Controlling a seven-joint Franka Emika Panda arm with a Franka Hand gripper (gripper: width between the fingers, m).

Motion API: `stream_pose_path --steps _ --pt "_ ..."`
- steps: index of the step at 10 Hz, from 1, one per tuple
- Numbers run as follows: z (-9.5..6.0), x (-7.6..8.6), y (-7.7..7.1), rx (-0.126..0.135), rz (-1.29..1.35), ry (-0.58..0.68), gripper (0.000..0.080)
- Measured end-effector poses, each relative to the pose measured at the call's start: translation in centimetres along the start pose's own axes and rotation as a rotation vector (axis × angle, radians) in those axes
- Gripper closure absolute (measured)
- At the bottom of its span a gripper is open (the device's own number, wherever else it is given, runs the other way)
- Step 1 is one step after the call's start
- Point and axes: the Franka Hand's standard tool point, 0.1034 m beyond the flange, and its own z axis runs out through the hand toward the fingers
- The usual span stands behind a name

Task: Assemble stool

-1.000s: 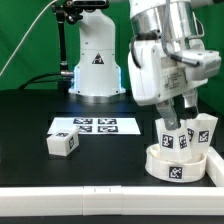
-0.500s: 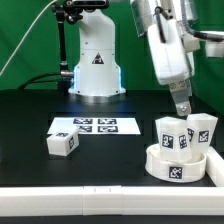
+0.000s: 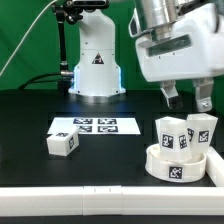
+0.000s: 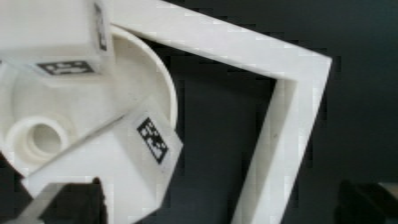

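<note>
The stool's round white seat (image 3: 178, 165) lies at the exterior view's right, near the table's front edge. Two tagged white legs (image 3: 172, 133) (image 3: 201, 131) stand upright on it side by side. A third leg (image 3: 63, 142) lies loose on the black table at the exterior view's left. My gripper (image 3: 187, 98) hangs open just above the two standing legs, touching neither, with nothing between its fingers. In the wrist view the seat (image 4: 98, 110) with its tags fills one side, and the dark fingertips (image 4: 54, 205) show at the picture's edge.
The marker board (image 3: 95, 126) lies flat behind the loose leg. The arm's white base (image 3: 97, 65) stands at the back. A long white bar (image 3: 90, 190) runs along the table's front edge, and its corner (image 4: 294, 100) passes close beside the seat.
My gripper has risen off the standing legs and turned, so both fingers now face the exterior camera. The legs and seat stay where they were.
</note>
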Motion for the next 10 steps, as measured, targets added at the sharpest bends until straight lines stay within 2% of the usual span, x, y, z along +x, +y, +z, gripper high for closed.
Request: stream_pose_path --steps 5,6,8,9,10 --pt "0.05 0.21 0.15 -0.002 -0.305 0.003 0.0151" --pt "0.06 0.28 0.21 -0.018 -0.445 0.015 0.0151" --pt "0.25 0.27 0.28 -0.093 -0.772 0.046 0.0151" --pt "0.37 0.21 0.14 -0.117 -0.895 0.047 0.0151" --pt "0.44 -0.07 0.05 -0.130 -0.957 0.049 0.0151"
